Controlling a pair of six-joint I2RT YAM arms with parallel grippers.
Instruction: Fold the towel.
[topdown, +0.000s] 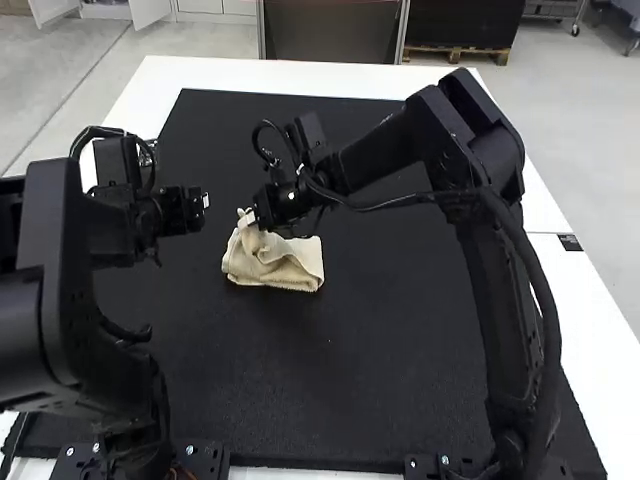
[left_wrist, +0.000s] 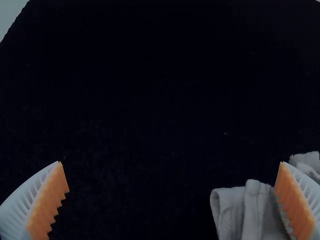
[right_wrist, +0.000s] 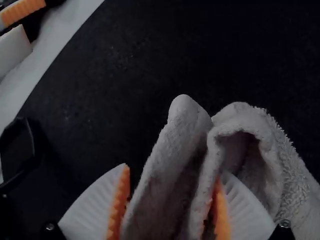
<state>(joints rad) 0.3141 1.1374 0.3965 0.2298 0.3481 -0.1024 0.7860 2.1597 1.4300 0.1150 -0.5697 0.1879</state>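
Note:
In the high view the cream towel (topdown: 285, 262) lies bunched and folded into a small bundle on the black mat, its left part raised in a peak. My right gripper (topdown: 252, 218) is at that peak; in the right wrist view my right gripper (right_wrist: 172, 172) has a raised fold of the towel (right_wrist: 170, 150) loosely between its partly open pads. My left gripper (topdown: 205, 202) hangs to the left of the towel. The left wrist view has my left gripper (left_wrist: 171, 162) wide open with nothing between its pads, and the towel (left_wrist: 255, 212) near one finger.
The black mat (topdown: 350, 380) covers most of the white table (topdown: 300, 75). The right arm reaches across the mat's middle, so the two grippers stand close together. In the right wrist view, the left gripper's fingers (right_wrist: 22, 11) show farther off.

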